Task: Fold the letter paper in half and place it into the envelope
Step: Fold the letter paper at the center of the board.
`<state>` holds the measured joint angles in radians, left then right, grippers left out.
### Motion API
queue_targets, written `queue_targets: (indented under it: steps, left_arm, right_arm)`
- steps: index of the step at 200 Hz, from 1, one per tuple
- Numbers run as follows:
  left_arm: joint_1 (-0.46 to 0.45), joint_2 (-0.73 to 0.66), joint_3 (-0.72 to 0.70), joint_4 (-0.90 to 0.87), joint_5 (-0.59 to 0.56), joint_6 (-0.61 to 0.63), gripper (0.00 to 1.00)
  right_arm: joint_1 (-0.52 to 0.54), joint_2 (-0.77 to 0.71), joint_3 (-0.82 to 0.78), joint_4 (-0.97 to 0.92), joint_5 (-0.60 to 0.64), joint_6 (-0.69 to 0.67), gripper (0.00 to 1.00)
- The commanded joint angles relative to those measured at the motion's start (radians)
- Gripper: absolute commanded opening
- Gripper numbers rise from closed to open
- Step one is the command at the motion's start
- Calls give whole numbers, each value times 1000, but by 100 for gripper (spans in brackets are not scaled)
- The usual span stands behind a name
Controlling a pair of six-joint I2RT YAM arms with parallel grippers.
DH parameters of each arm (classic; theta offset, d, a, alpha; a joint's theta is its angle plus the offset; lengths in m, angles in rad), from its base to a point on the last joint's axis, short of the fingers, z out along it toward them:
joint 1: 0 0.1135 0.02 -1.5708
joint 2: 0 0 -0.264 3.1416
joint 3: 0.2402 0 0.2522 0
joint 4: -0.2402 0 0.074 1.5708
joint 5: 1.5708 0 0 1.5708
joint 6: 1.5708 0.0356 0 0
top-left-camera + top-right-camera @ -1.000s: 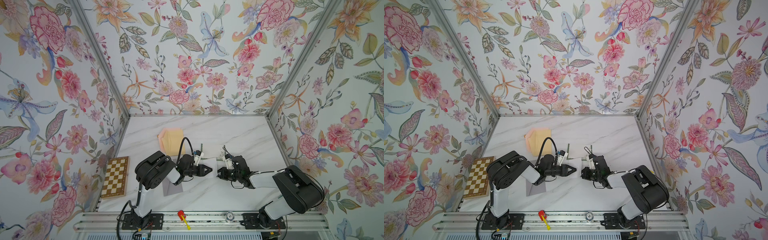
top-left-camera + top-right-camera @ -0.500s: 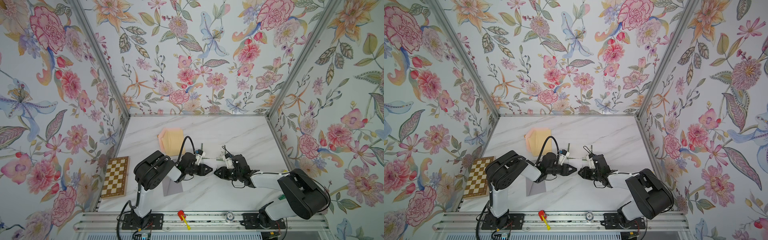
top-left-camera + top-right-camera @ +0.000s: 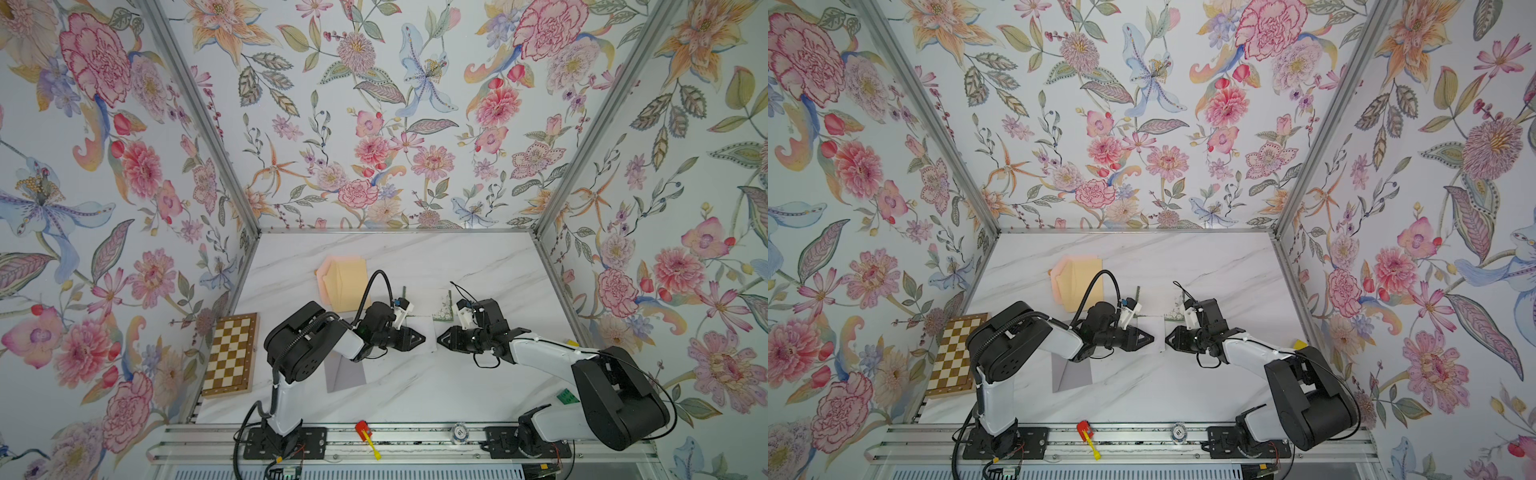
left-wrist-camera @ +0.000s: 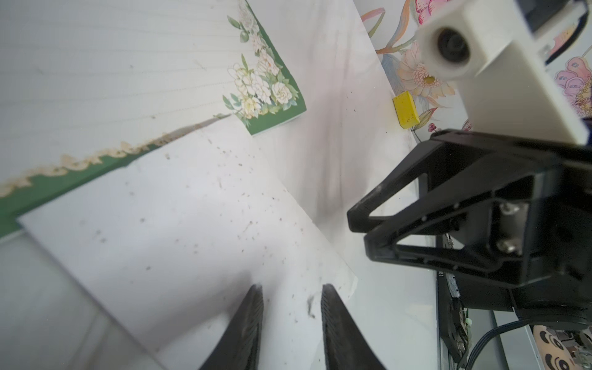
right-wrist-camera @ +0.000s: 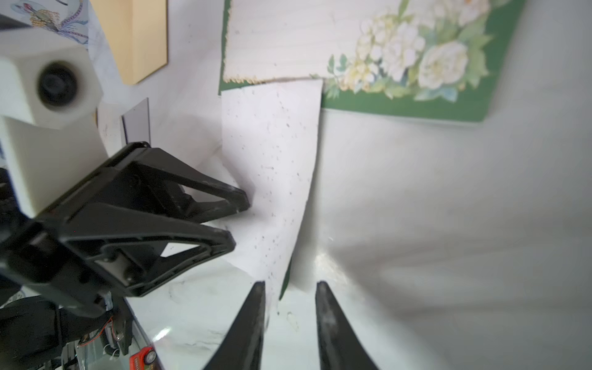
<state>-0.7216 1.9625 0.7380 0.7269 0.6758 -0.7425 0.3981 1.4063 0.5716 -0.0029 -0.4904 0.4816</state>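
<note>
Bright, diffuse light with soft shadows; wrist views are blurred and warped toward edges.

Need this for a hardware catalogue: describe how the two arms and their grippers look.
Left arm and right arm match: bulky black joint housings, white links. Left gripper and right gripper have black, triangular, open-frame fingers with ridged pads. A white camera sits on each wrist; a black cable loops over the left arm.

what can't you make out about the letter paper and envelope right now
- letter paper: in both top views the left gripper and right gripper cover part of it; crease hidden.
- envelope: in a top view, near corner behind the cable; opening too small to judge.
- grey sheet: in a top view, partly under the left arm; identity unclear.
</note>
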Motion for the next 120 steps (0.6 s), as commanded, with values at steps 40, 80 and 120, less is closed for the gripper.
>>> queue_targets:
  steps: [40,80,120]
  left_arm:
    - [-29,-100,2,-195,-68,119,35]
    - [-57,-115,-21,-163,-74,91,35]
    - [-69,-132,-92,-76,-81,30,35]
  right_arm:
    - [-47,146,321,-287,-100,-334,24]
    - [-18,316,448,-329,-118,-415,16]
    - [8,395,467,-330,-102,-431,13]
